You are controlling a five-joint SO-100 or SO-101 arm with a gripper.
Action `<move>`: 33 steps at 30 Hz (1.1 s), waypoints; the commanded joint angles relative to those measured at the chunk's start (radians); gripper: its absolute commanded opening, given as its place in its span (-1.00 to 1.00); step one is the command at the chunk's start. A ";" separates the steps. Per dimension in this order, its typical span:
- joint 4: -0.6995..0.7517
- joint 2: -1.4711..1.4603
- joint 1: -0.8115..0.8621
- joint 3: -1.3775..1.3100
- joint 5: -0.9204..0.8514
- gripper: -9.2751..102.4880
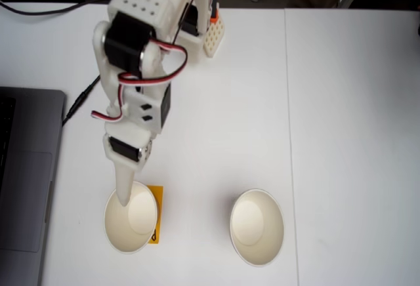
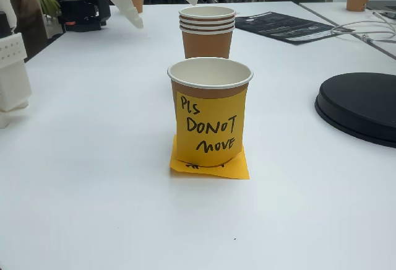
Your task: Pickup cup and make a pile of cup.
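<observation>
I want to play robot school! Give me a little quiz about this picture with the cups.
1. True or false: the cup with the yellow note is lying on its side.
2. Fill in the missing word: the note says "PLS DONOT ____".
3. Pick one: in the fixed view from above, what sits at the left edge of the table?
A. a laptop
B. a plate
C. a book

Key: 1 false, it stands upright. 2 move. 3 A.
</observation>
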 commanded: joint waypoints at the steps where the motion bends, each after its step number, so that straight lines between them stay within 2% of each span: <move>1: -0.009 0.006 0.009 -0.029 -0.005 -0.29; 20: -0.012 -0.123 0.009 -0.043 0.009 -0.29; 33: -0.012 -0.261 0.009 -0.206 0.009 -0.29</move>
